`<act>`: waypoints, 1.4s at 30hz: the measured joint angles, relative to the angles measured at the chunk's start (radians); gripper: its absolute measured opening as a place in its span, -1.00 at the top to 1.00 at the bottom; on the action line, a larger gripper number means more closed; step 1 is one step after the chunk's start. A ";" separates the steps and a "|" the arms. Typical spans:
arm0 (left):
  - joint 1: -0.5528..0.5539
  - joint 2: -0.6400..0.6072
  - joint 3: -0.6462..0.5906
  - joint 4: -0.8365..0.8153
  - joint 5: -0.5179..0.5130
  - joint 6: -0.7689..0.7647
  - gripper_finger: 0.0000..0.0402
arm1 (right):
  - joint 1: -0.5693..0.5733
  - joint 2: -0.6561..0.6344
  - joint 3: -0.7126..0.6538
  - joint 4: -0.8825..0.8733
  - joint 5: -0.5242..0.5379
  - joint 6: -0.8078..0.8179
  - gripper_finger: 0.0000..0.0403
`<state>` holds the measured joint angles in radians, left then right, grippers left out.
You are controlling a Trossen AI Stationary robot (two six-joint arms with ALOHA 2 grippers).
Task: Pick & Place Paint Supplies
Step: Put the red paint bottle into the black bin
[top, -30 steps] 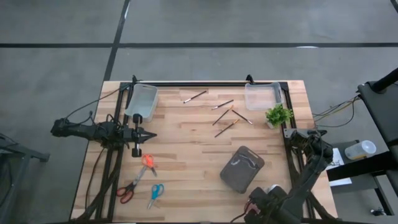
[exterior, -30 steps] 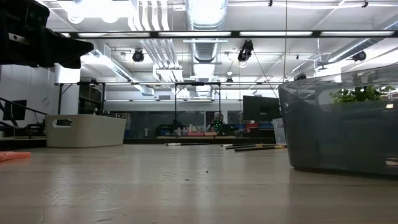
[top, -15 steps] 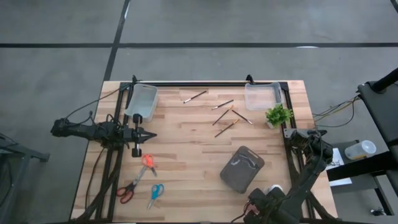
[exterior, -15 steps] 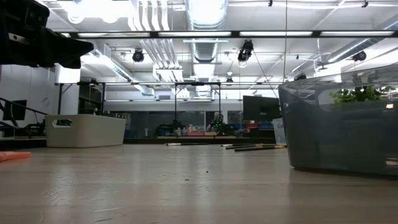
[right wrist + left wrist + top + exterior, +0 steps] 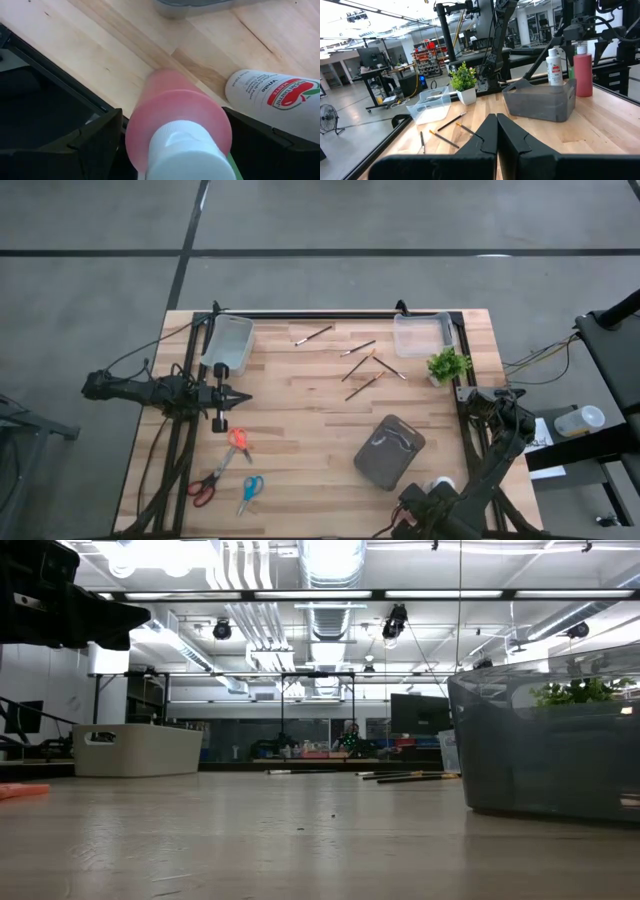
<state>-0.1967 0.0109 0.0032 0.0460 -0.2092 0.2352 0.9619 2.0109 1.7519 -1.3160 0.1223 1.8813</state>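
Pale wood worktop (image 5: 300,420) carries scattered paintbrushes (image 5: 362,370). Right pincer (image 5: 170,145) at its near-right corner clasps a red paint bottle (image 5: 172,112); left pincer (image 5: 496,131) hangs closed. Beyond, a workshop under strip lights.

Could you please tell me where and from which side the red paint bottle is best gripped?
Probably across its round body, below the pale cap, coming straight down: the red paint bottle stands upright, and the white bottle close beside it blocks one side. The right claw hangs above its cap; the left claw waits at the table's left.
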 joint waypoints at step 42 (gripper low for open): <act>0.000 0.000 0.000 0.000 0.000 0.000 1.00 | 0.000 -0.001 -0.002 -0.008 0.000 -0.015 -0.61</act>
<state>-0.1968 0.0109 0.0032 0.0461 -0.2091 0.2352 0.9619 2.0102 1.7500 -1.3235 0.1226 1.8668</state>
